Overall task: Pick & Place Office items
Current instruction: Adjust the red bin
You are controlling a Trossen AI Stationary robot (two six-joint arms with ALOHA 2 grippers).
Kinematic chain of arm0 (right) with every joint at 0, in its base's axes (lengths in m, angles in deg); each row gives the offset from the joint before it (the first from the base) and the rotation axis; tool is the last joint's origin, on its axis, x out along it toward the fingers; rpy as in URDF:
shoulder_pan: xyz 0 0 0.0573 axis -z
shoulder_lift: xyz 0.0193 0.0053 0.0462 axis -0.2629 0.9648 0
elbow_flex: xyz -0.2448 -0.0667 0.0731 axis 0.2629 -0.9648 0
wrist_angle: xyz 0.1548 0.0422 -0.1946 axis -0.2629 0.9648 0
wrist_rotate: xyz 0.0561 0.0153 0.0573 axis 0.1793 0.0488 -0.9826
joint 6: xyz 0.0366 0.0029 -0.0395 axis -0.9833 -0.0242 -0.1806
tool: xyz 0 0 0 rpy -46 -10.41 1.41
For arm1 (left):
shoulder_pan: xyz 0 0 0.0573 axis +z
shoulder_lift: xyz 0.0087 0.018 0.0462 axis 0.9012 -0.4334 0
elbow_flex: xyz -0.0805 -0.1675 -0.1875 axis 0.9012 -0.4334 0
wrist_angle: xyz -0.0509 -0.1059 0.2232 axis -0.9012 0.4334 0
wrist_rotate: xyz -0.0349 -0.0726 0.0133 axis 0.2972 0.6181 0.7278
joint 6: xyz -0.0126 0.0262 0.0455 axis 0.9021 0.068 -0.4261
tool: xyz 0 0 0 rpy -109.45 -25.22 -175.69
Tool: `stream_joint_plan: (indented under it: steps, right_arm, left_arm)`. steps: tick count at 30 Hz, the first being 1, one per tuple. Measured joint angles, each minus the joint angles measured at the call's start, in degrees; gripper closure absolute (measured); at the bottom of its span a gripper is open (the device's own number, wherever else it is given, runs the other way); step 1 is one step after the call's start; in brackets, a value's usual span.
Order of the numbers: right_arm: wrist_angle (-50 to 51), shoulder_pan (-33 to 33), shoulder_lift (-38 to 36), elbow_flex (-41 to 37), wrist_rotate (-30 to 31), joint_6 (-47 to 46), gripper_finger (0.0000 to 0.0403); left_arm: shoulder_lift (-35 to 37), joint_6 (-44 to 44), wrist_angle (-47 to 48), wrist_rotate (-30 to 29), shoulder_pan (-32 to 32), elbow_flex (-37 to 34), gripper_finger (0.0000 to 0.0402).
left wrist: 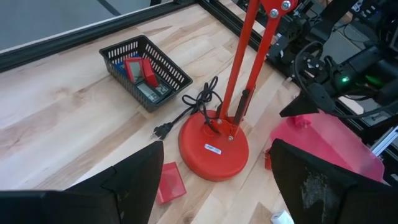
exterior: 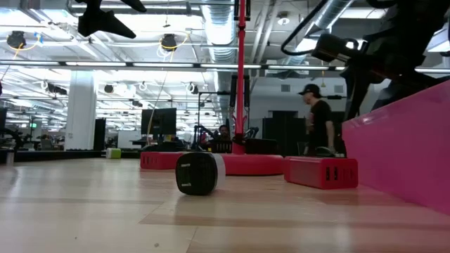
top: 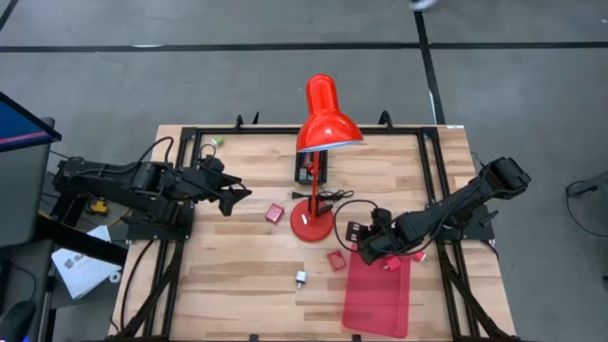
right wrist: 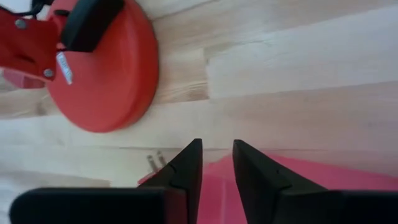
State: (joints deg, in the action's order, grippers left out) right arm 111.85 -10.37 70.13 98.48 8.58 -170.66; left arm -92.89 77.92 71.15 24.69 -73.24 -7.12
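Observation:
Small office items lie around a red desk lamp's base [top: 312, 225]: a red block [top: 275, 213] to its left, another red block [top: 336, 259] by the tray's far left corner, a white-silver piece [top: 300, 277] nearer me, a pink piece [top: 391, 263] on the flat red tray [top: 375, 302], and a green piece [top: 217, 142] near the far left edge. My left gripper [top: 239, 196] hovers open, left of the lamp, with the first red block [left wrist: 169, 183] below it. My right gripper [top: 363, 249] hangs over the tray's far left corner [right wrist: 205, 171], fingers a narrow gap apart, with nothing between them.
A black mesh basket [left wrist: 146, 68] holding a few items stands behind the lamp base, and the lamp's black cord and plug [left wrist: 163, 129] lie loose on the wood. The lamp's stem and shade [top: 325, 119] rise between the arms. A person [exterior: 318, 119] stands in the room beyond the table.

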Motion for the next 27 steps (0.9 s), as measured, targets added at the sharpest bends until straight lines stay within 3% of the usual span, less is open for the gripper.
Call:
stream_joint_plan:
  steps: [18, 23, 27]
  right_arm:
    - [-12.3, -1.4, 1.7, 0.1, 0.4, 4.5, 0.0324]
    - [-10.6, -2.1, 6.7, 5.3, 2.0, 7.2, 0.0324]
    - [-6.6, -0.7, 9.1, 11.3, 7.9, 13.2, 0.0325]
  left_arm:
    - [0.0, -0.5, 0.0, 0.0, 0.0, 0.0, 0.0117]
    - [0.0, -0.5, 0.0, 0.0, 0.0, 0.0, 0.0117]
    - [0.0, -0.5, 0.0, 0.0, 0.0, 0.0, 0.0117]
